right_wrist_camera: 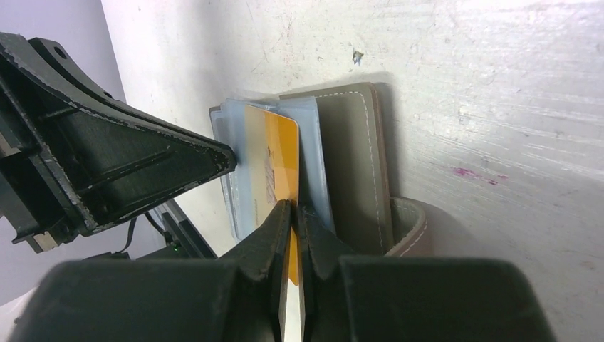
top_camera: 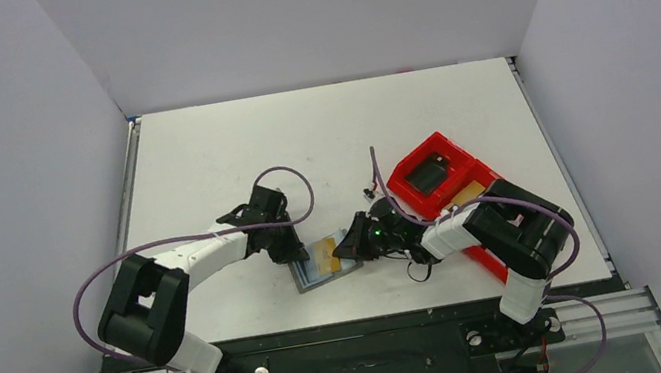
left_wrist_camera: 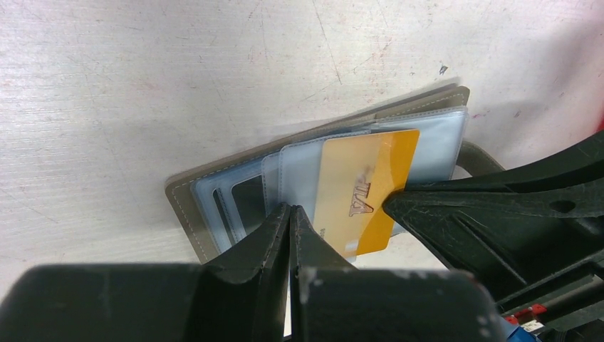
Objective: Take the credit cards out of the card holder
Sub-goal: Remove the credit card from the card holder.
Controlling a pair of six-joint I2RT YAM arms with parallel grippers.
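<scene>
The grey card holder (top_camera: 311,277) lies open on the table between the two arms, its blue-grey pockets (left_wrist_camera: 235,196) facing up. A yellow-orange credit card (left_wrist_camera: 363,182) sticks partway out of a pocket. My right gripper (right_wrist_camera: 293,208) is shut on that card's (right_wrist_camera: 272,153) edge, beside the taupe cover (right_wrist_camera: 356,164). My left gripper (left_wrist_camera: 292,211) is shut with its tips pressed down on the pockets just left of the card. From above, the left gripper (top_camera: 295,251) and right gripper (top_camera: 349,249) meet over the wallet from opposite sides.
A red plastic tray (top_camera: 441,142) stands to the right of the wallet, with a black block (top_camera: 427,174) and a tan card (top_camera: 469,191) in it. A loose cable (top_camera: 375,174) runs above the right wrist.
</scene>
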